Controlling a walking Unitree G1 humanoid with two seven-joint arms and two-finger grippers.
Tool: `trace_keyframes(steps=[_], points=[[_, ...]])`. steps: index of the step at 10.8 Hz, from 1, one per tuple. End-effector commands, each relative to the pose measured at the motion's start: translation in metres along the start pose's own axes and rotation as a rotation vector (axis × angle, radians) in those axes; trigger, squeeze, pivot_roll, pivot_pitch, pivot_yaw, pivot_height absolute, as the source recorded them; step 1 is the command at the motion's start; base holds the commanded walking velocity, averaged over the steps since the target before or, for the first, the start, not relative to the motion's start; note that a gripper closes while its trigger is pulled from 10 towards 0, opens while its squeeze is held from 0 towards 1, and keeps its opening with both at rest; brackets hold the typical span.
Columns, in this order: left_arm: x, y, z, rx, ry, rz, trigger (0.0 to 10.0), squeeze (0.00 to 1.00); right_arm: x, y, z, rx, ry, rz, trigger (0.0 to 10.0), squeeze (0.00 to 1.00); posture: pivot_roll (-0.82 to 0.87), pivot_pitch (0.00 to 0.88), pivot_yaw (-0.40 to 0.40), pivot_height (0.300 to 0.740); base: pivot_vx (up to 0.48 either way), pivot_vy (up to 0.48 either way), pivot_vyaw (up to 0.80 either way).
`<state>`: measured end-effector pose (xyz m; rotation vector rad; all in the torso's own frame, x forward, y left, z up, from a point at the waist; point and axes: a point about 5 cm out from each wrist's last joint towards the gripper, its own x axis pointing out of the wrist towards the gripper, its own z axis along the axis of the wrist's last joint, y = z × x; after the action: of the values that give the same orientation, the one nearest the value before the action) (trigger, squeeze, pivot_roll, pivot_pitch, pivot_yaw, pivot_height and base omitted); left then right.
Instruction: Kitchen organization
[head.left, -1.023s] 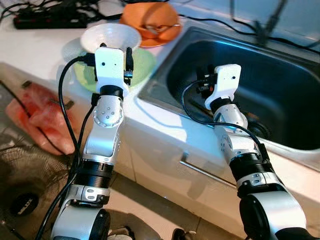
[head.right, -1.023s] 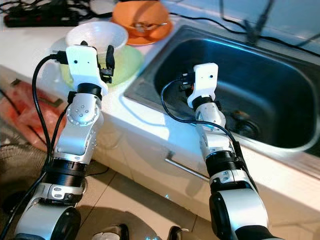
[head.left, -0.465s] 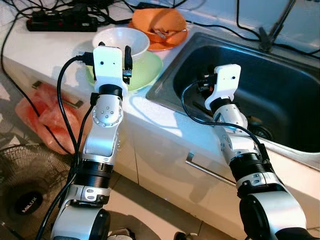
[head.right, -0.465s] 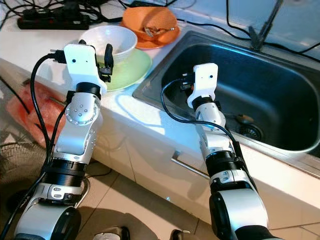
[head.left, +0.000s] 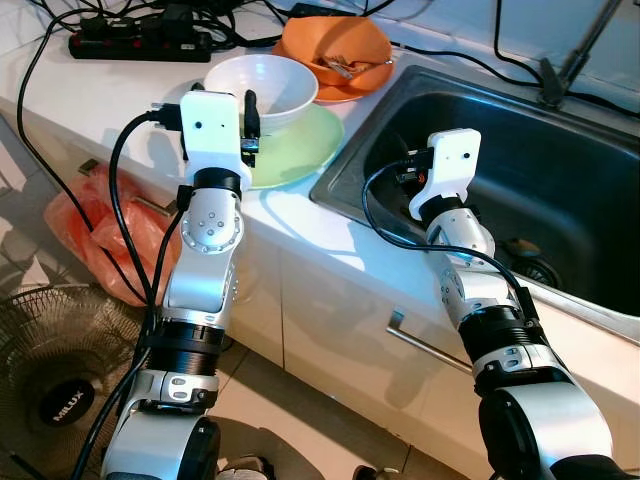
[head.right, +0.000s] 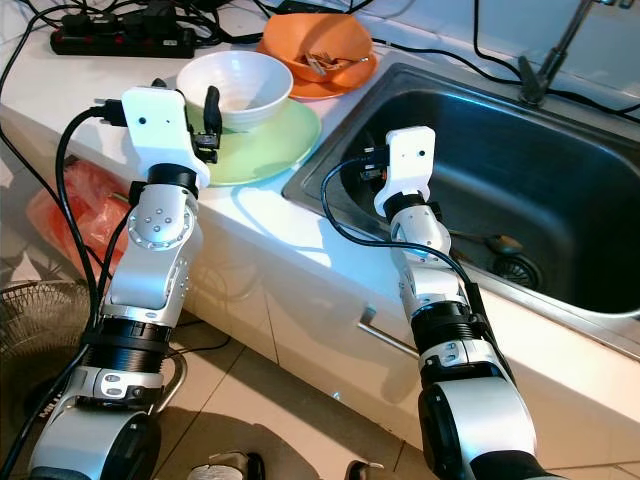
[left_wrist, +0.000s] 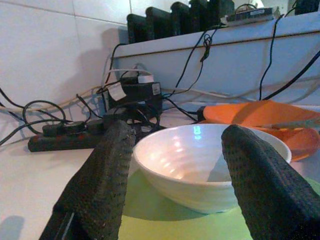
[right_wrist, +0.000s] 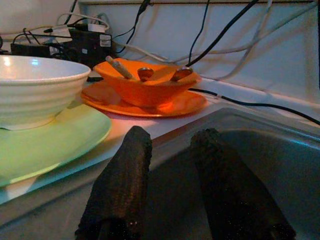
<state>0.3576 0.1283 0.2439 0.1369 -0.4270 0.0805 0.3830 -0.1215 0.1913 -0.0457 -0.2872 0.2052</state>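
White countertop (head.left: 90, 95) beside a steel sink (head.left: 560, 170); floor fan (head.left: 60, 385) reads "MLUX". Both grippers, left gripper (left_wrist: 175, 165) and right gripper (right_wrist: 170, 165), have parted fingers.

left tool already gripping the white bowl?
No. In the left wrist view the left tool is open, its fingers short of the white bowl, which sits untouched on the green plate.
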Motion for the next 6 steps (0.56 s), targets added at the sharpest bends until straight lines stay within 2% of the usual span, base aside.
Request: trace_keyframes(steps=[1,5,6], points=[[0.0006,-0.0014,0.0045,0.005,-0.013,0.003,10.0,0.0,-0.0014,-0.0004,-0.0035,0.004,0.016,0.002,10.0,0.0,0.09,0.133,-0.026,0.74,0.307,0.0,0.0],[0.0006,-0.0021,0.0046,0.008,-0.012,-0.005,10.0,0.0,-0.0016,0.0009,-0.0063,0.014,0.032,0.0,10.0,0.0,0.09,0.129,-0.021,0.74,0.322,0.0,0.0],[0.0006,-0.0024,0.0046,0.008,-0.012,-0.006,10.0,0.0,-0.0015,0.001,-0.0071,0.016,0.04,-0.001,10.0,0.0,0.09,0.128,-0.021,0.74,0.341,0.0,-0.62]])
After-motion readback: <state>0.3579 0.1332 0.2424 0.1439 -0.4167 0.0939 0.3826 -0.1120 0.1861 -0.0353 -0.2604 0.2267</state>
